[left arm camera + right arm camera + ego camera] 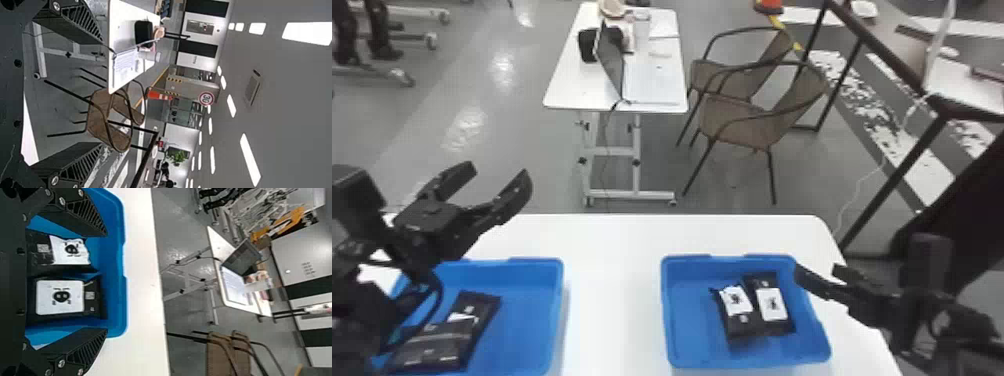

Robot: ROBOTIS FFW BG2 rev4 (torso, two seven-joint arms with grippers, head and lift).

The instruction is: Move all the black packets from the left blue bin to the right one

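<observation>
My left gripper is raised above the far edge of the left blue bin, open and holding nothing; in the left wrist view the left gripper has its fingers wide apart. Two black packets lie overlapping in that bin: the nearer packet partly covers the other packet. The right blue bin holds two black packets with white labels, a left one and a right one, side by side. My right gripper, open, is at that bin's right edge; in the right wrist view the right gripper has nothing between its fingers.
Both bins stand on a white table, with a strip of tabletop between them. Beyond its far edge are a small desk with a laptop, brown chairs and a dark metal frame at the right.
</observation>
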